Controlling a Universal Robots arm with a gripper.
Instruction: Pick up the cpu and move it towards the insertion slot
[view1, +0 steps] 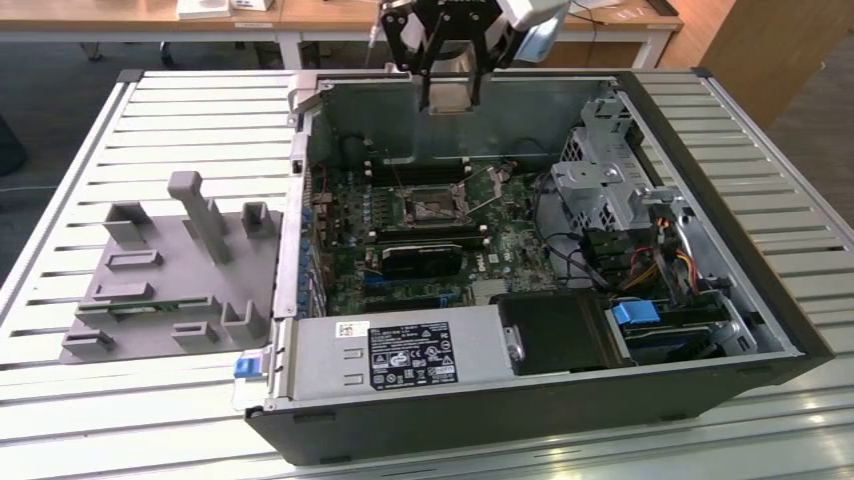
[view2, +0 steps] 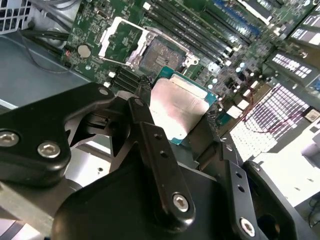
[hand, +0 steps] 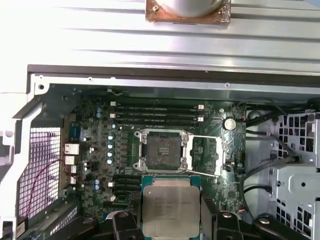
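Here, you work over a slatted metal counter (view1: 174, 110) carrying an open black computer case (view1: 747, 330) with a green motherboard (view1: 400, 270) inside. Beside the case lies a grey plastic holder (view1: 174, 290) with blocky uprights. Your tool (view1: 449, 75) hangs above the case's far wall, clamped on the cpu (hand: 171, 210), a flat square chip with a dull silvery top. Below the tool, the insertion slot (hand: 162, 150) lies open, dark-centred, its silvery bracket (hand: 207, 155) swung aside, with memory slots (hand: 157, 114) just beside it.
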